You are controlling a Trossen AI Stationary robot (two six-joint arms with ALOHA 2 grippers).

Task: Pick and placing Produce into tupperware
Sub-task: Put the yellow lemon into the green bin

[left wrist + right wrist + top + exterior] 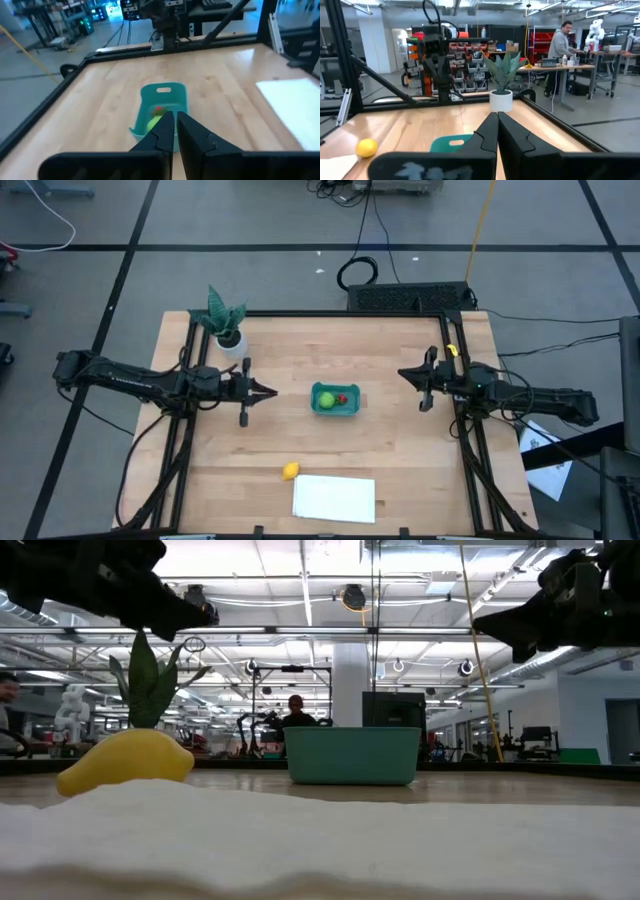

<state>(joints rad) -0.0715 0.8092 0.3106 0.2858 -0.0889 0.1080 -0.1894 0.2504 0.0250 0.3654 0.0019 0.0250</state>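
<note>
At table centre: one teal tupperware [335, 400], long axis running 9 to 3 o'clock, holding one lime-green piece [326, 399] and one red piece [342, 398]. Lone yellow lemon [290, 471] at 6 o'clock, just beside white sheet [334, 498]; potted plant [226, 319] at 10 o'clock. Flanking at 9 and 3 o'clock, well apart: left gripper [270, 391] and right gripper [404, 374], fingers pressed together, nothing between.

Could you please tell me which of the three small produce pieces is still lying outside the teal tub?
The yellow lemon-like piece, on bare wood beside the flat white sheet.
</note>
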